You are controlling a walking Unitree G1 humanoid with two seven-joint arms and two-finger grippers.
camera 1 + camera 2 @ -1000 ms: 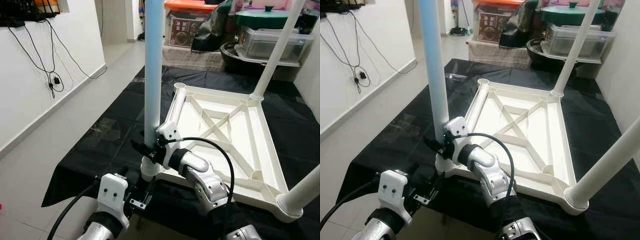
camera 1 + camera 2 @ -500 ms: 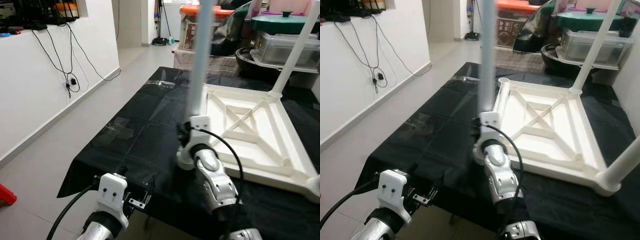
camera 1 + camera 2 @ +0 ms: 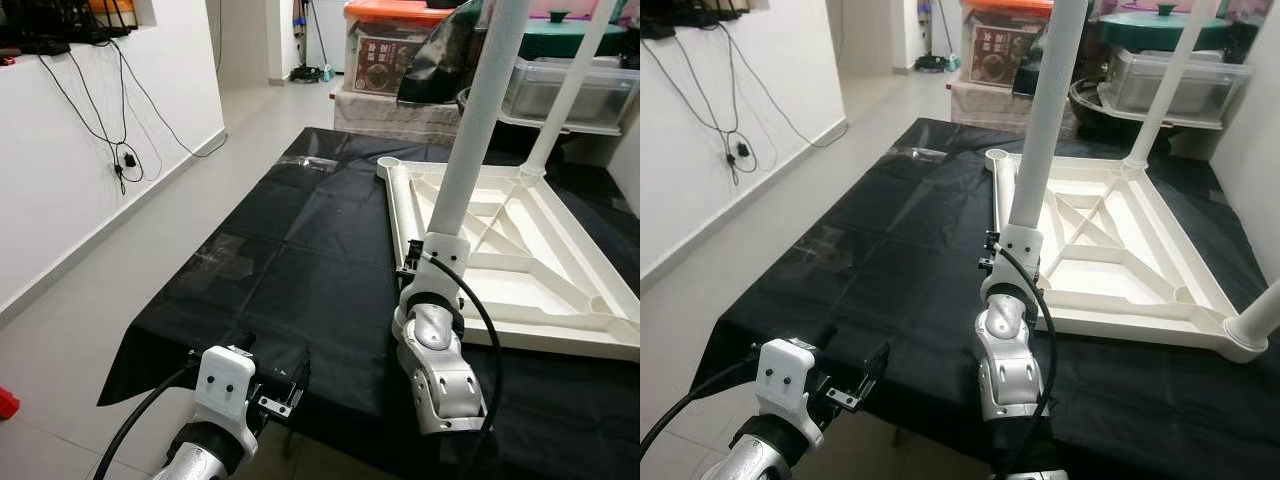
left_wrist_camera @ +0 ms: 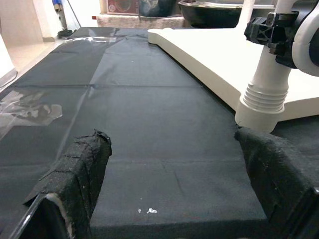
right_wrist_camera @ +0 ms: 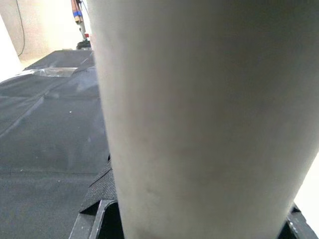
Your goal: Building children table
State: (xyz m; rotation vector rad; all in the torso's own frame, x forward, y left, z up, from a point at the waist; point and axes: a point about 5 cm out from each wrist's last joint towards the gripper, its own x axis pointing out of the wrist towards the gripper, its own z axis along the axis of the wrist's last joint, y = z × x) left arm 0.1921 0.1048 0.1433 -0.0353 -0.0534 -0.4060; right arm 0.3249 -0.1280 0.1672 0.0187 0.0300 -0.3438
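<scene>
Fingers of right gripper clamp table leg (upright).

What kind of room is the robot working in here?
Probably a lived-in home: stacked storage boxes by the wall, cables hanging down it, and an upturned white table top on a black-covered table.

white table leg – upright, pressed right up against the right gripper, between its fingers | black finger pads – hugging the leg's base | black cloth – spread out beyond the gripper
</scene>
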